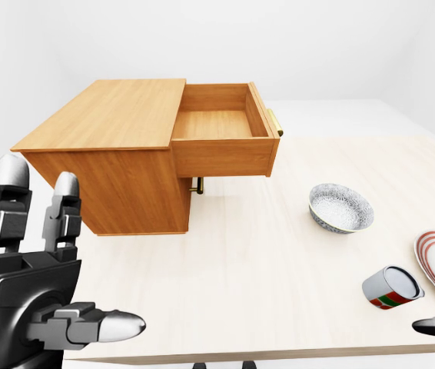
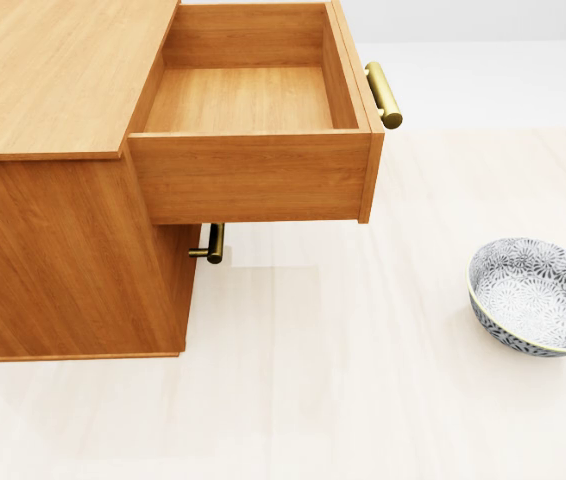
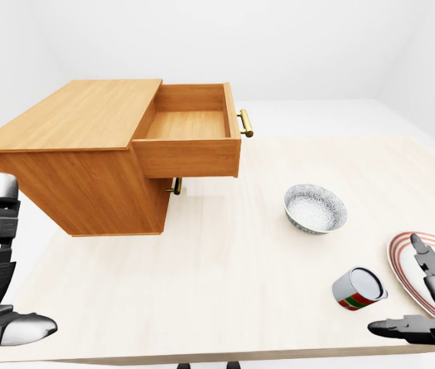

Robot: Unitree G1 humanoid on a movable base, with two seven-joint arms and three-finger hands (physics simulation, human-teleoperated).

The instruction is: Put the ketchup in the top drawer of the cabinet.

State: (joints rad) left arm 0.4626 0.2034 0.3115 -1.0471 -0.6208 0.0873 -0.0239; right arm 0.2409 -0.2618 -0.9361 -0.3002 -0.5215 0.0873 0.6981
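Note:
The wooden cabinet (image 2: 53, 70) stands on the pale table (image 2: 343, 400) at the left of all views. Its top drawer (image 2: 243, 100) is pulled out towards the right and is empty, with a brass handle (image 2: 383, 95). No ketchup bottle shows for certain. A small can with a red, green and white label (image 3: 358, 288) stands upright at the lower right. My left hand (image 1: 71, 254) is open at the lower left, away from the cabinet. My right hand (image 3: 402, 288) is open just right of the can, not touching it.
A patterned grey bowl (image 2: 533, 295) sits on the table right of the cabinet. A white plate with red rings (image 3: 406, 265) lies at the far right, partly behind my right hand. A lower drawer's brass handle (image 2: 213, 243) shows under the open drawer.

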